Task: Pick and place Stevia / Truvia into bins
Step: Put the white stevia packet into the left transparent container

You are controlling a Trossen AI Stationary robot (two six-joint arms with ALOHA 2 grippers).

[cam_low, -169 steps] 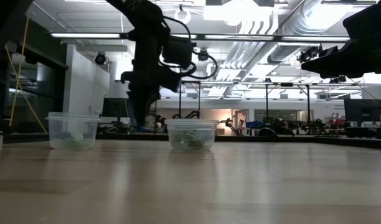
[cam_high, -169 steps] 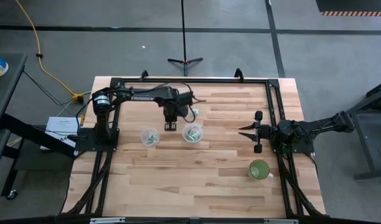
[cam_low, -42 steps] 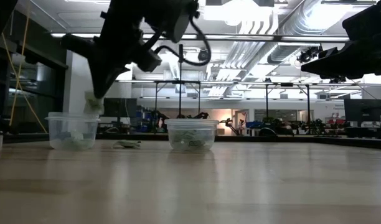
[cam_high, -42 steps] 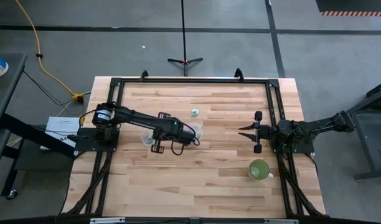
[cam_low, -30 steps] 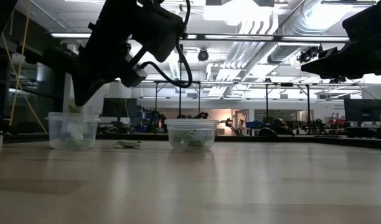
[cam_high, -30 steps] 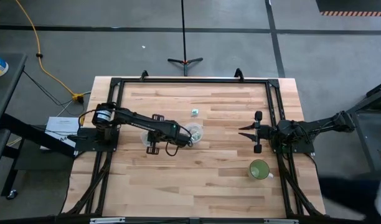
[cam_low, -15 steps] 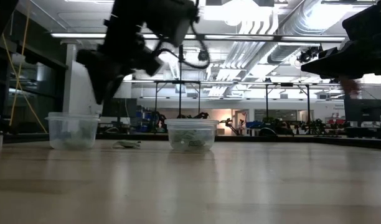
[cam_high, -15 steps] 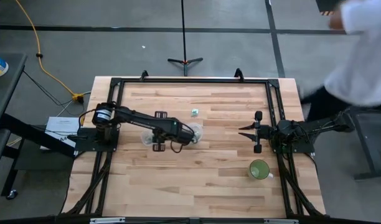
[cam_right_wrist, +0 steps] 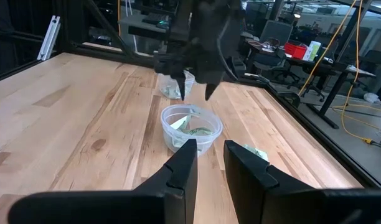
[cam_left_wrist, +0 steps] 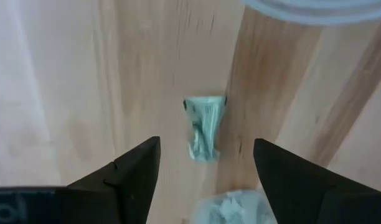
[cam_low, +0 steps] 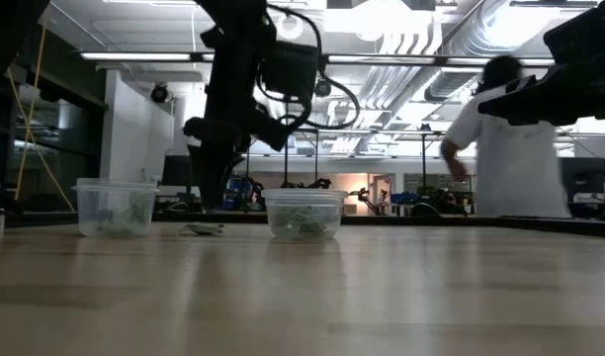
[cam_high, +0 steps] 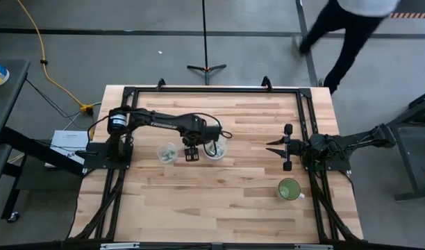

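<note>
The left claw (cam_high: pixel 191 155) hangs above the worktop (cam_high: pixel 219 194) between the two clear bins, its fingers (cam_left_wrist: pixel 125 177) spread wide with nothing between them. Through its wrist view a single pale green Stevia sachet (cam_left_wrist: pixel 203 126) lies flat on the bare wood, framed by the gap between those fingers; in the low view this sachet (cam_low: pixel 201 229) rests on the worktop between the bins, touching neither. The left bin (cam_high: pixel 167 153) and the right bin (cam_high: pixel 214 148) both stand upright and each holds a small heap of sachets; the right wrist view shows green and white packets inside the nearer bin (cam_right_wrist: pixel 191 127). Another sachet (cam_right_wrist: pixel 256 152) lies on the wood just beside that bin. The right claw (cam_high: pixel 278 146) waits at the right edge of the worktop, well apart from the bins, its fingers (cam_right_wrist: pixel 184 168) parted and empty. A green cup (cam_high: pixel 289 189) stands near the right arm's base. A person (cam_low: pixel 513 148) in a white top walks in the room beyond the worktop.
</note>
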